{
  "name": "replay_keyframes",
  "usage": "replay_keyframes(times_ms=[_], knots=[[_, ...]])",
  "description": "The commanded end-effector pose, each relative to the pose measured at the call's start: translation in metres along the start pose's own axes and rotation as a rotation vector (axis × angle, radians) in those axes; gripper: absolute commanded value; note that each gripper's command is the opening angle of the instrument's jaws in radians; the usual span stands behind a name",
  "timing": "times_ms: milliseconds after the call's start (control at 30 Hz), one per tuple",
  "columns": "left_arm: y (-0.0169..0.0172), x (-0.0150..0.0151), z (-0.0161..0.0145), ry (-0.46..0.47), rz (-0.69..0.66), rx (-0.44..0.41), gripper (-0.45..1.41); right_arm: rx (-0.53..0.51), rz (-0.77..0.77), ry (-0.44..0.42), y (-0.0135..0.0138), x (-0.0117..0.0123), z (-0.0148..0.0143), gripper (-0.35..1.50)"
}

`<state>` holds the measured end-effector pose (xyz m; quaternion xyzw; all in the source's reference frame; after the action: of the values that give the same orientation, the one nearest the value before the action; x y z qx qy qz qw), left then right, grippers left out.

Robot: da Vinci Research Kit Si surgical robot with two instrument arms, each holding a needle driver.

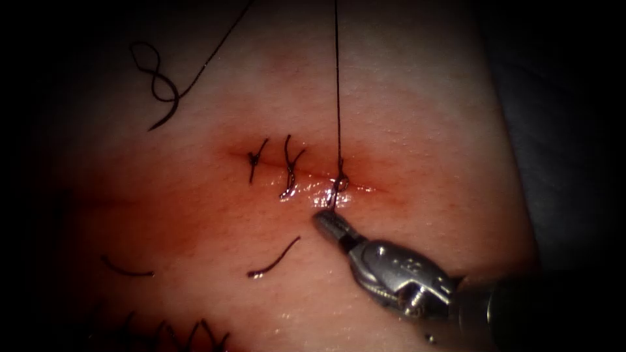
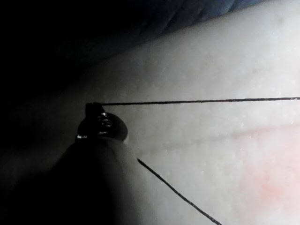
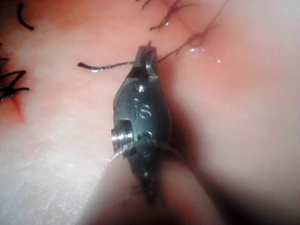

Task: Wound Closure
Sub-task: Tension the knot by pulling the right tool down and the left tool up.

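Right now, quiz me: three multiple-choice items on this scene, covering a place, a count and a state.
1. The right tool has its tip: A) at the left end of the cut; B) just below the cut, under the upright thread; C) off the tissue.
2. Tied stitches left of that thread: A) two; B) four; C) none.
3. The thread held by the left tool is: A) slack; B) coiled; C) taut.
Answers: 1B, its shut jaws grip the thread end by the knot; 2A, two dark ties cross the cut; 3C, it runs straight from the shut jaws.
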<state>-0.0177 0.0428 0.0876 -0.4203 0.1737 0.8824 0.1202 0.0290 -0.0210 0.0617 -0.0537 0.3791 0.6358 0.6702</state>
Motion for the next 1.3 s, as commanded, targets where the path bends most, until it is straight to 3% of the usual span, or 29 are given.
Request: replay_keyframes(times_ms=[33, 367, 800, 1300], knots=[[-0.0005, 0.0001, 0.0011, 0.002, 0.005, 0.004, -0.45, 0.003, -0.005, -0.010, -0.0006, -0.0015, 0.0000, -0.35], [-0.0005, 0.0003, 0.0021, 0.004, 0.002, 0.013, -0.45, 0.024, -0.032, -0.040, -0.0027, -0.0046, -0.0025, -0.35], [-0.0010, 0.0002, 0.0037, -0.001, -0.003, 0.027, -0.45, 0.057, -0.056, -0.082, -0.0053, -0.0073, -0.0029, -0.35], [-0.0008, 0.0003, 0.0038, 0.016, 0.001, 0.026, -0.45, 0.091, -0.055, -0.073, -0.0057, -0.0070, -0.0036, -0.35]])
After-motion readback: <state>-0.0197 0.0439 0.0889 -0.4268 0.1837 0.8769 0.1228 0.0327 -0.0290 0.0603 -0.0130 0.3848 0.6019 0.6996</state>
